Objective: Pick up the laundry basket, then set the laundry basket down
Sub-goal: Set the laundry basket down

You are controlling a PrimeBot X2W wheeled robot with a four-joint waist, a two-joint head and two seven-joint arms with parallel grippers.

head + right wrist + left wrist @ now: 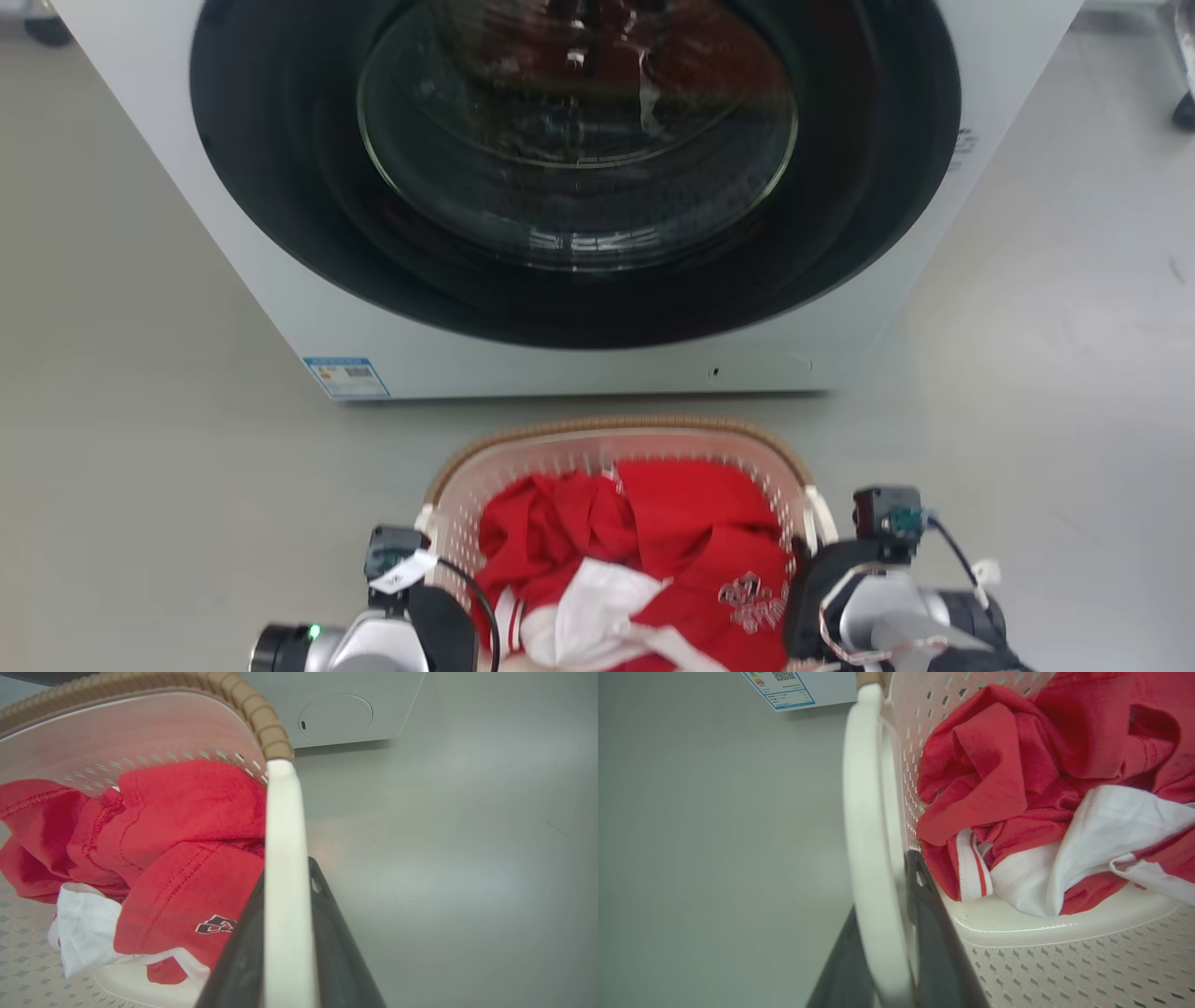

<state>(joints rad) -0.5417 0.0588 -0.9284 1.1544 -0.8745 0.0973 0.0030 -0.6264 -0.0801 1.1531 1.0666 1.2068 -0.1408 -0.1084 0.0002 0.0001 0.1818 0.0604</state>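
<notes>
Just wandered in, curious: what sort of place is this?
Probably a laundry area: a white front-loading washing machine with a dark round door, and before it a cream perforated plastic laundry basket holding red and white clothes.

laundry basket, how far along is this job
Done: left gripper and right gripper each clamp a white handle of the laundry basket. In hand: lowering it to set it down; whether it is off the floor is unclear. Left: letting go of it.

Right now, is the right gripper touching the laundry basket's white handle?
Touching. The right wrist view shows the white handle pinched between the fingers of the right gripper, no gap.
</notes>
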